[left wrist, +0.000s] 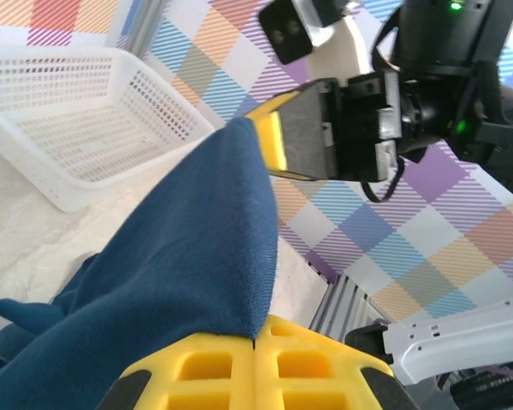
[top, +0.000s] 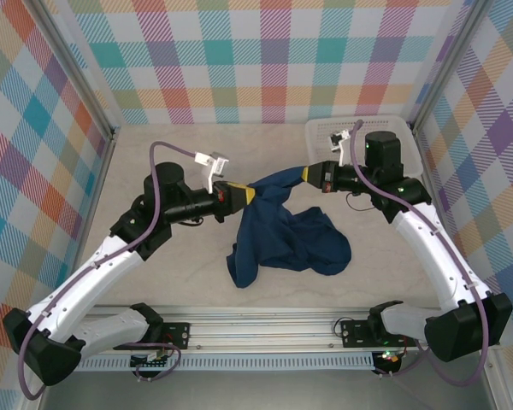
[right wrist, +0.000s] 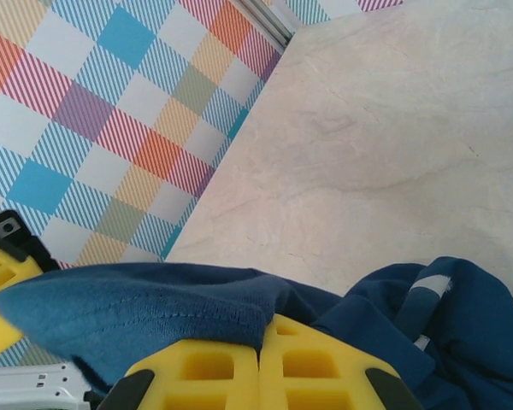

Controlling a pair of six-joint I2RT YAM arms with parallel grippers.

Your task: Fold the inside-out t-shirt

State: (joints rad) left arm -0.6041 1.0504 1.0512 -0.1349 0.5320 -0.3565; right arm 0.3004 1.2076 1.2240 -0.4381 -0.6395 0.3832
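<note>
Overhead, both grippers are clenching on the t-shirt (top: 282, 235). The left gripper (top: 239, 194) and the right gripper (top: 312, 177) are each pinching one end of a hem, which is stretching between them in front and to the left of the basket (top: 321, 128). The rest of the navy cloth is hanging down and bunching on the table (top: 154, 282), farther from the basket, toward the arm bases.

The left wrist view is giving what the overhead one is not: its yellow pads (left wrist: 214, 367) pressing flat together on a fold, the taut edge running up to the right gripper's yellow finger, and the basket's white mesh wall beside it.

The right wrist view is showing the seam stitching just above its own pads, and a small pale strip (right wrist: 429, 286) lying among the folds. This is possibly a label or part of a print, too small for any writing to be read.
</note>
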